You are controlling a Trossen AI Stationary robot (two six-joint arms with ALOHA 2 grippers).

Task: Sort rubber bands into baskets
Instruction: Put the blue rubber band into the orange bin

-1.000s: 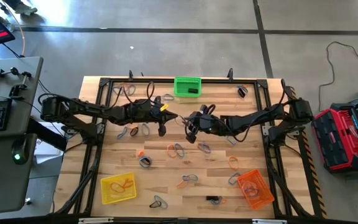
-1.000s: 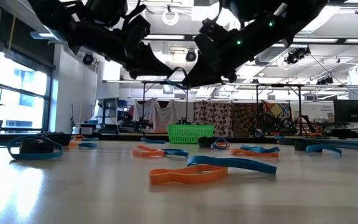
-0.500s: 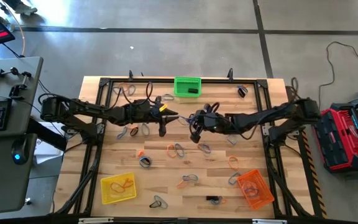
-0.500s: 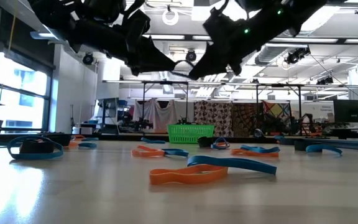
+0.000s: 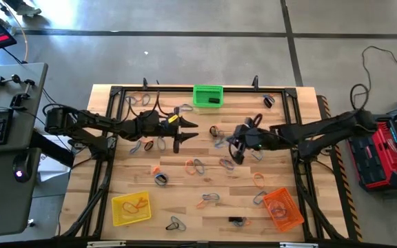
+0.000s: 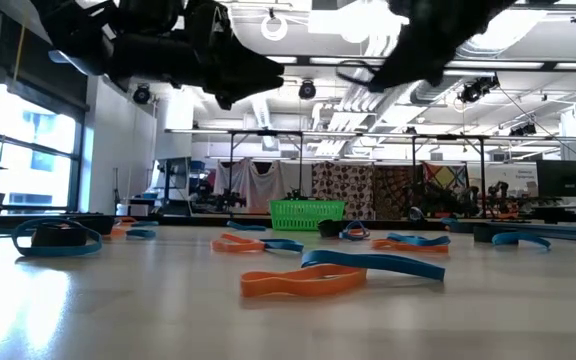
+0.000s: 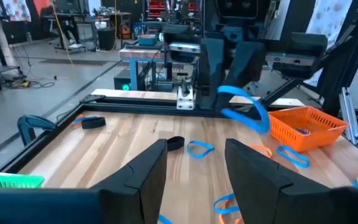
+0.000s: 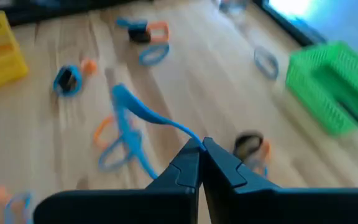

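Observation:
My right gripper (image 8: 202, 144) hovers above the table's middle (image 5: 236, 147), shut on a blue rubber band (image 8: 129, 118). The left wrist view shows this band (image 7: 246, 109) in the air beyond the fingers. My left gripper (image 7: 196, 144) stands open and level just to the left (image 5: 190, 126), with nothing between its fingers. Several orange, blue and black rubber bands (image 5: 197, 165) lie flat on the wood. The green basket (image 5: 207, 96) stands at the far edge, the yellow basket (image 5: 130, 208) near left and the orange basket (image 5: 282, 209) near right. My right gripper pinches one end of the blue band's loop (image 8: 188, 135) between its two fingertips. The fingers slant down, coming from the table's right. The rest of the band trails slack away from the tips, clear of the table.
A black metal frame (image 5: 113, 131) runs around the table's edges. A black item lies in the green basket (image 8: 334, 84), and orange bands lie in the yellow basket (image 8: 2, 53). Loose bands (image 6: 303, 280) lie at the table's near side.
My left gripper has opened, let go of the blue band and tipped up to level. My right gripper has shut on the band, then drawn back toward the table's right edge and upward, carrying the band clear of my left gripper.

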